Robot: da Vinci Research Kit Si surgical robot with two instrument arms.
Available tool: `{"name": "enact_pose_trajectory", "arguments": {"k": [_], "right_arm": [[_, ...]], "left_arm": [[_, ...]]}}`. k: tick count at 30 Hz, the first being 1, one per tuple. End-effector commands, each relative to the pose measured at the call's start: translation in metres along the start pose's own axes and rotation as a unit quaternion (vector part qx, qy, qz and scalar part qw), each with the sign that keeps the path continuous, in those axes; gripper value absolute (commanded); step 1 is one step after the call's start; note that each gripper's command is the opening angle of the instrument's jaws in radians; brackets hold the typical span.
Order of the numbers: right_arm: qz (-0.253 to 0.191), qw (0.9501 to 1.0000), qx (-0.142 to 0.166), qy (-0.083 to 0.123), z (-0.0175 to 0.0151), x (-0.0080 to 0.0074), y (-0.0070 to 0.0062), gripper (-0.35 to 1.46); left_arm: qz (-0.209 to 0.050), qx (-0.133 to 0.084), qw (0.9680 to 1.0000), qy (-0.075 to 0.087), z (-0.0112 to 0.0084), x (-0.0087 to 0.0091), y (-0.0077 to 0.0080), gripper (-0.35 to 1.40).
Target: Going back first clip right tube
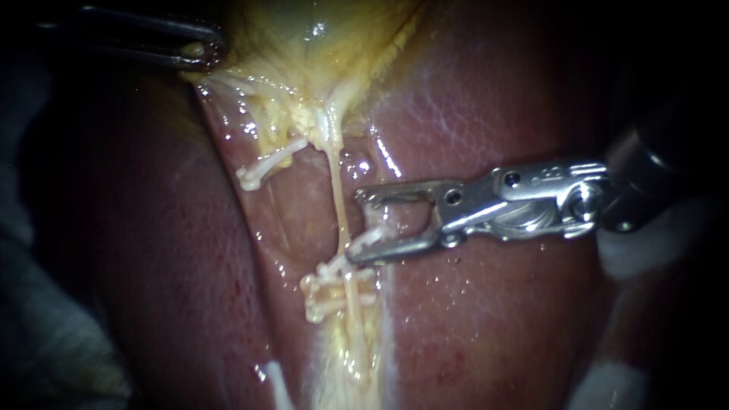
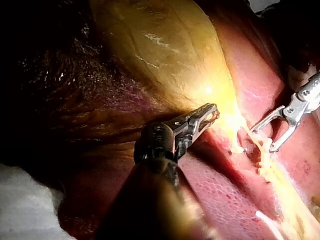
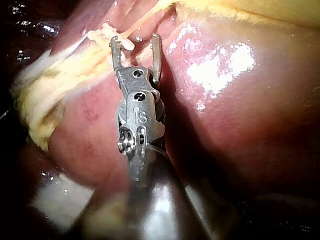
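Glistening red-brown liver (image 1: 471,319) filled most of the endoscope view, with the yellow gallbladder (image 1: 304,45) hanging in from above and darkness at both sides. From the gallbladder's narrow lower end the right tube (image 1: 339,205), a thin pale strand, ran down over the liver into a yellowish band of tissue.

The right instrument (image 1: 355,225) reached in from the right edge with its jaws spread wide, a clear gap between them and nothing gripped. Their tips stood just beside the right tube, on its right, and the tube passed across the mouth of the jaws rather than between them. A white clip (image 1: 364,240) sat on the tube, slanting up to the right, its free end against the tip of the lower jaw. Whether it touched the jaw or merely lay in front of it was hard to say from this angle. Just below it, more white clips (image 1: 323,292) clustered on the same strand, and another clip (image 1: 266,168) lay well apart to the upper left, near the gallbladder's neck.

In the right wrist view the right instrument (image 3: 136,42) showed the same open jaws, with the knobbed white clip (image 3: 107,35) beside one tip.

The left instrument (image 1: 199,52) came in at the upper left. In the left wrist view its jaws (image 2: 212,112) were clenched on the lower edge of the gallbladder (image 2: 160,50), with the right instrument (image 2: 262,140) open ahead of it.
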Motion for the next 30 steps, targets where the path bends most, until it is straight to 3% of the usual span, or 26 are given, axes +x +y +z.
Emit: {"name": "enact_pose_trajectory", "arguments": {"k": [1, 4, 9, 11, 16, 21, 30], "right_arm": [[-0.009, 1.0, -0.002, 0.0, -0.0005, 0.0002, -0.0001, 0.5], [-0.038, 0.9992, -0.009, -0.009, -0.0023, 0.0006, -0.0006, 0.5], [-0.083, 0.9949, -0.015, -0.057, -0.0045, 0.0007, -0.0023, 0.5], [-0.09, 0.9938, -0.016, -0.064, -0.0052, 0.0007, -0.003, 0.5], [-0.093, 0.9936, -0.012, -0.063, -0.0071, 0.0015, -0.0042, 0.5], [-0.091, 0.994, -0.009, -0.06, -0.0084, 0.0028, -0.0043, 0.5], [-0.088, 0.995, -0.009, -0.045, -0.0089, 0.0033, -0.0042, 0.5]], "left_arm": [[0.0, 0.0, 1.0, 0.0, 0.0, 0.0, 0.0, -0.35], [0.0, 0.0, 1.0, 0.0, 0.0, 0.0, 0.0, -0.35], [0.0, 0.0, 1.0, 0.0, 0.0, 0.0, 0.0, -0.35], [0.0, 0.0, 1.0, 0.0, 0.0, 0.0, 0.0, -0.35], [0.0, 0.0, 1.0, 0.0, 0.0, 0.0, 0.0, -0.35], [0.0, 0.0, 1.0, 0.0, 0.0002, -0.0001, 0.0, -0.35], [0.004, 0.006, 1.0, 0.004, 0.0032, -0.0013, -0.0004, -0.35]]}}
